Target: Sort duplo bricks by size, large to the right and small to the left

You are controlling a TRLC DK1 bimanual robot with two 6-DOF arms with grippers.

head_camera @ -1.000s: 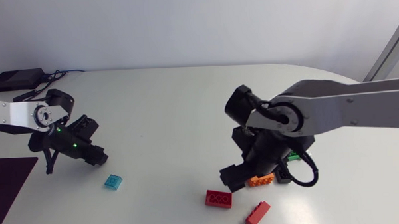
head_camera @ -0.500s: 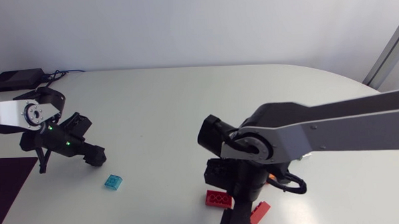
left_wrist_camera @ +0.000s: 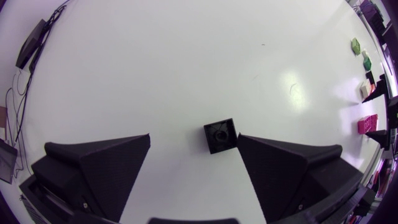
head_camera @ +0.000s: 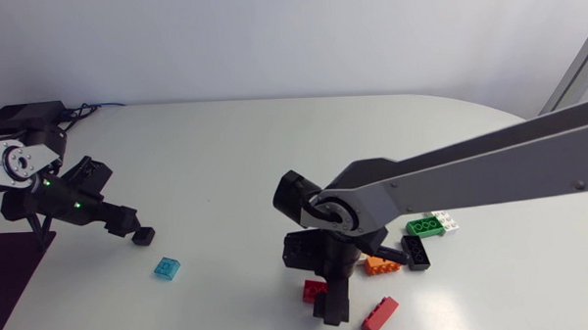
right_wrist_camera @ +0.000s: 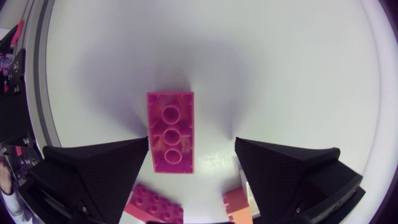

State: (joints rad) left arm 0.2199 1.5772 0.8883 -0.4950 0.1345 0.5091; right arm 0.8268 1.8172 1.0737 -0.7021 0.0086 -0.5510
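Left wrist view has the left gripper [left_wrist_camera: 194, 138] along its lower edge, its fingers held wide apart with nothing clamped. A small black brick [left_wrist_camera: 219, 135] sits on the white worktop [left_wrist_camera: 186, 56] between the fingertips, just beside one finger. Whether it touches that finger cannot be made out. In the head view this gripper is placed near the worktop's left side. A small cyan brick [head_camera: 166, 268] lies close by, apart from the black one.

The right gripper [right_wrist_camera: 192, 142] is likewise held open. In the right wrist view a long magenta brick [right_wrist_camera: 170, 140] is laid flat between the fingers with three round hollows facing up. It lies nearer one finger than the other, and no contact with either can be seen.

In the head view the right arm is stretched past the middle, with its gripper low over the worktop's near edge. A red brick [head_camera: 311, 289] is partly hidden behind the gripper, and a long red brick [head_camera: 380, 317] lies just beside it. The first of these two is the magenta one. Further right an orange brick [head_camera: 381, 267], a longer black brick [head_camera: 416, 251], a green brick [head_camera: 427, 225] and a white brick [head_camera: 445, 219] are grouped closely together.
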